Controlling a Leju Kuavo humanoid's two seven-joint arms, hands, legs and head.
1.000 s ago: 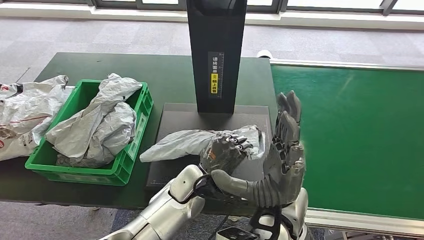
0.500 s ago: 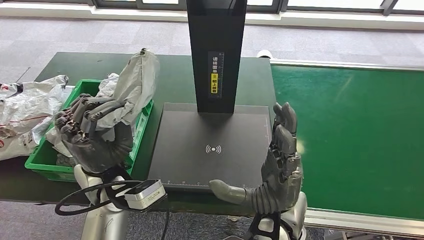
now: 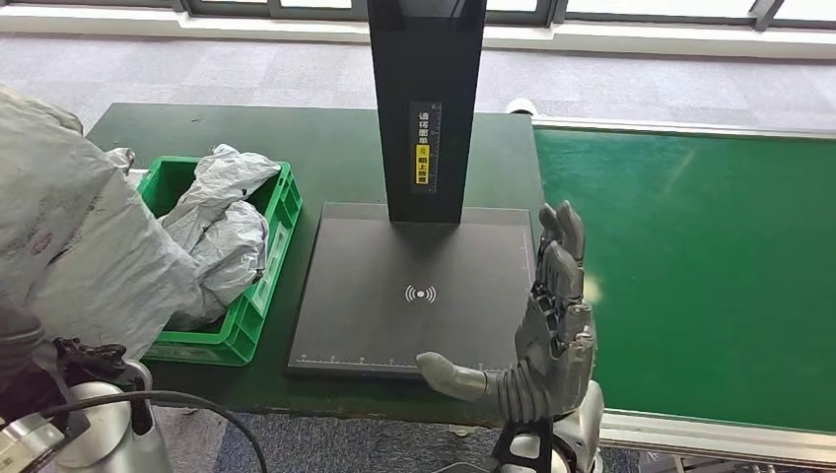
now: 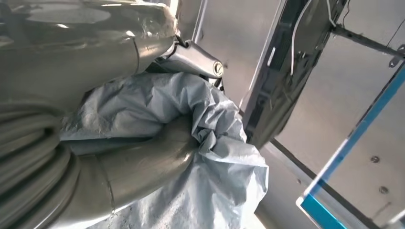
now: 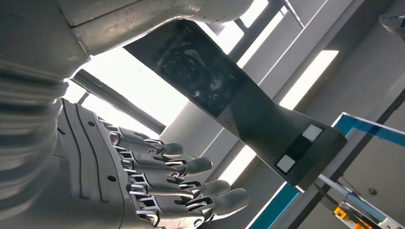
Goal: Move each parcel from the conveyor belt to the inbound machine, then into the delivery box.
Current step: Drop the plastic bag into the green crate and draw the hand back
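1. The green conveyor belt (image 3: pixel 690 276) is running along the right side, just beside the dark green counter (image 3: pixel 246 148).
2. The inbound machine (image 3: pixel 419 286) is sitting on the counter: a black post is rising from the back of a flat dark plate that is bearing a wireless mark.
3. A grey plastic parcel (image 3: pixel 84 246) is hanging large and close at the left of the head view, over the near-left corner of the green delivery box (image 3: pixel 266 281). In the left wrist view the left hand (image 4: pixel 143 162) is gripping this parcel (image 4: pixel 210 143), its thumb pressing into the crumpled film.
4. The delivery box is standing on the counter left of the machine's plate, holding more crumpled grey parcels (image 3: pixel 222 222).
5. The right hand (image 3: pixel 547 325) is standing upright at the plate's near-right corner, fingers straight and apart, thumb pointing left, holding nothing; the right wrist view is showing its fingers (image 5: pixel 181 183) spread as well.
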